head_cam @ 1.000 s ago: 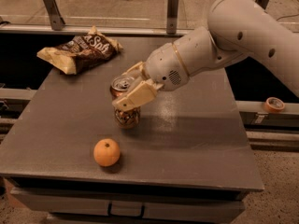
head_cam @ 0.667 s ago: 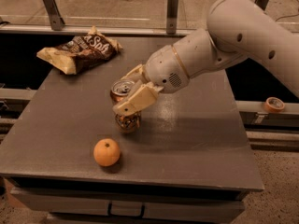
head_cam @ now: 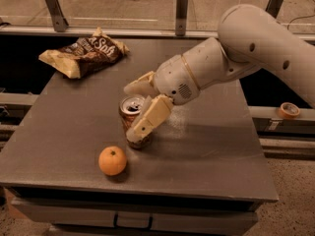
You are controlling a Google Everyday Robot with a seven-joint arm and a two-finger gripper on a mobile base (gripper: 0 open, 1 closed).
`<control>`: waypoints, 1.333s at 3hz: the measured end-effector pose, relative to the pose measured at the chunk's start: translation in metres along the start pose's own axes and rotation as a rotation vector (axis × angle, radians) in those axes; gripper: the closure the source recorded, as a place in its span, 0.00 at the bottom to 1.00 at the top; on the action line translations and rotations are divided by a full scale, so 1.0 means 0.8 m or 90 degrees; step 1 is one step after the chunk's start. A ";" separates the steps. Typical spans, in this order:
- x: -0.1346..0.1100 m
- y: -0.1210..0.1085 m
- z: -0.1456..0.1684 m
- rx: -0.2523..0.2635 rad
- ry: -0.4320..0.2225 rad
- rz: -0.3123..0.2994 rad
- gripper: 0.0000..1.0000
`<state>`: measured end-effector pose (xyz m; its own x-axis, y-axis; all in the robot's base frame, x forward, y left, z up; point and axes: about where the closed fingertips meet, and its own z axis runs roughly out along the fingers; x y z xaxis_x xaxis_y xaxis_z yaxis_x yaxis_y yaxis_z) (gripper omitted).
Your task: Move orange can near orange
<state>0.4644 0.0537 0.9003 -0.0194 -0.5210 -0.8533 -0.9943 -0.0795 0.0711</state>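
The orange can (head_cam: 131, 110), orange-brown with a silver top and pull tab, stands upright near the middle of the grey table (head_cam: 211, 156). My gripper (head_cam: 133, 113) reaches in from the right and is open around the can. One pale finger (head_cam: 149, 120) crosses the can's front and the other finger (head_cam: 140, 84) sits behind it. The can's base is at or just above the tabletop. The orange (head_cam: 112, 161), round with a dark stem dimple, lies on the table just in front and left of the can, a small gap apart.
A crinkled brown chip bag (head_cam: 83, 55) lies at the table's back left corner. A rail with metal posts (head_cam: 182, 11) runs behind the table. A tape roll (head_cam: 288, 110) sits on a ledge at the right. The table's front edge is close below the orange.
My gripper has carried the can a short way toward the front of the table, closer to the orange. The orange and the chip bag have not moved.
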 end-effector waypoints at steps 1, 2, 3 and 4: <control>0.001 0.000 0.001 0.000 0.000 0.001 0.00; 0.005 -0.023 -0.034 0.053 0.028 -0.005 0.00; -0.010 -0.060 -0.113 0.154 0.071 -0.034 0.00; -0.065 -0.095 -0.221 0.301 0.110 -0.106 0.00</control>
<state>0.5591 -0.0630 1.0307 0.1209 -0.6698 -0.7326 -0.9219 0.1979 -0.3331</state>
